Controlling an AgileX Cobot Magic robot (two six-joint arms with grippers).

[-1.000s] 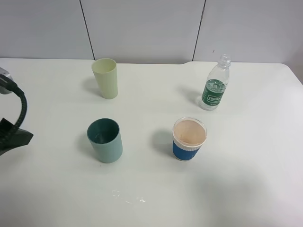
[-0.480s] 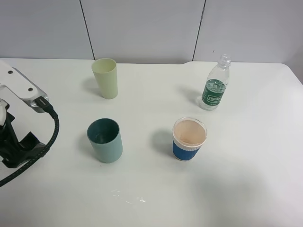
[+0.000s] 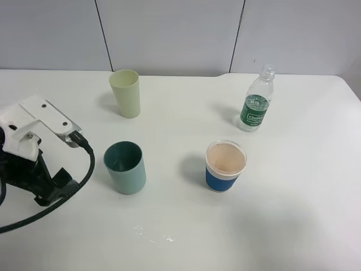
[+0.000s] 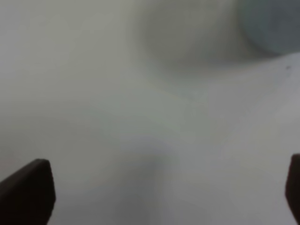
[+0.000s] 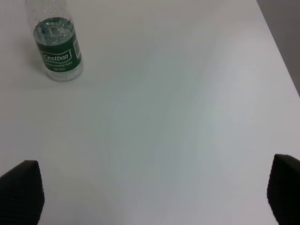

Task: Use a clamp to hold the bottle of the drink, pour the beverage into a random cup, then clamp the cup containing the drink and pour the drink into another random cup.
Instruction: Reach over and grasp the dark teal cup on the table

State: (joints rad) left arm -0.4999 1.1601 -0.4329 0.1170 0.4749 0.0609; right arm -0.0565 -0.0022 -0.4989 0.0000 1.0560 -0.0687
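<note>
Bottle (image 5: 55, 40), green label (image 5: 57, 57) reading "Cestbon", upright on table (image 5: 187, 117)

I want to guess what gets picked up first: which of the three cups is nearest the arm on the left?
The teal cup, front left. The yellow-green cup stands farther back, the blue-sleeved cup farther right.

The left gripper (image 3: 35, 127) wears flat whitish-grey wrist plates (image 3: 49, 117), dotted with small dark bolt heads; behind them sits a bulky, matte black arm body (image 3: 34, 175); a thick black cable (image 3: 84, 164) plugs in through a silvery connector (image 3: 72, 137); its fingertips (image 4: 26, 194) look blurred and brownish-black close up; the right gripper (image 5: 154, 192) shows only black, round-cornered fingertips (image 5: 21, 192).
</note>
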